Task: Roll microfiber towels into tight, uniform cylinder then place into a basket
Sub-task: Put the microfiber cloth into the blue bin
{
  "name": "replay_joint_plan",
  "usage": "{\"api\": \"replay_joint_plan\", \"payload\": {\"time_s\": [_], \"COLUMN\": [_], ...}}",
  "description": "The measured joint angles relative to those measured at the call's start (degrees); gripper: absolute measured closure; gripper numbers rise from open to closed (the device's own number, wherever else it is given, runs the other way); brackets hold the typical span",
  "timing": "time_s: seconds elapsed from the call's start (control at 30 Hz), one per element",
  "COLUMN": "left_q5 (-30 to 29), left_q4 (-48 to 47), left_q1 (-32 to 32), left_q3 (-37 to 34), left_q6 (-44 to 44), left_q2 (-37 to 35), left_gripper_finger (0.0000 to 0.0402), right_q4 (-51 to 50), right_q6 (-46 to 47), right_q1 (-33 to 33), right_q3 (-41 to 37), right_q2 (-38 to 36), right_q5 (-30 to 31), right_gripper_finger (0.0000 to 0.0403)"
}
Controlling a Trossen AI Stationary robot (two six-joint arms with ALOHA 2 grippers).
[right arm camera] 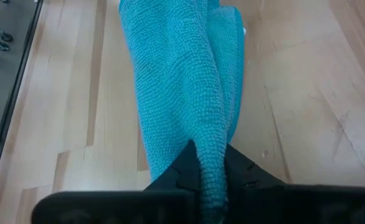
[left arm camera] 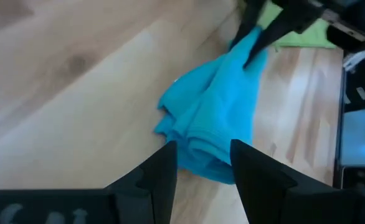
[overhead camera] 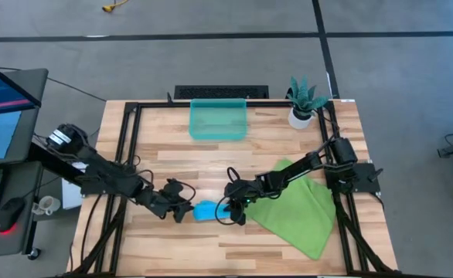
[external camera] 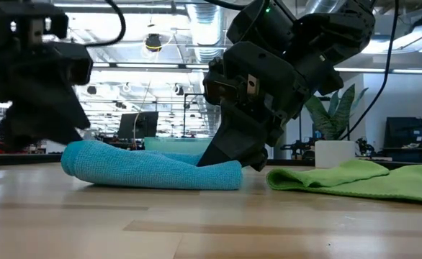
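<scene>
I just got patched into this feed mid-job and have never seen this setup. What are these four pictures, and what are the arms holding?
Two dark robot arms work at a wooden table. One camera looks straight down, one looks level across the table top, and one sits on each wrist.

On the table lie a rolled sky-blue cloth towel, a flat lime-green cloth towel, a translucent teal plastic basket, which holds no towel, and a white pot with a green plant.

The right gripper pinches one end of the blue towel. The left gripper is at the other end, fingers open to either side of it.
</scene>
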Motion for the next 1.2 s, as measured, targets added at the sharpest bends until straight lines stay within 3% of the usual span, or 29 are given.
{"api": "replay_joint_plan", "payload": {"time_s": [0.27,0.4,0.8,1.2], "left_q5": [4.3,6.4,16.7,15.7], "left_q4": [5.7,10.2,22.5,22.2], "left_q1": [1.4,2.8,6.6,8.9], "left_q3": [0.2,0.2,0.4,0.6], "left_q6": [-3.6,1.8,12.5,21.0], "left_q2": [7.7,8.4,7.6,0.0], "left_gripper_finger": [0.0261,0.0261,0.0262,0.0262], "right_q4": [0.0,0.2,0.3,0.3], "right_q6": [0.0,0.0,0.0,0.0], "right_q1": [0.0,0.0,0.0,0.0], "right_q3": [0.0,0.0,0.0,0.0], "right_q2": [0.0,0.0,0.0,0.0], "right_q5": [0.0,0.0,0.0,-0.1], "right_gripper_finger": [0.0356,0.0356,0.0356,0.0356]}}
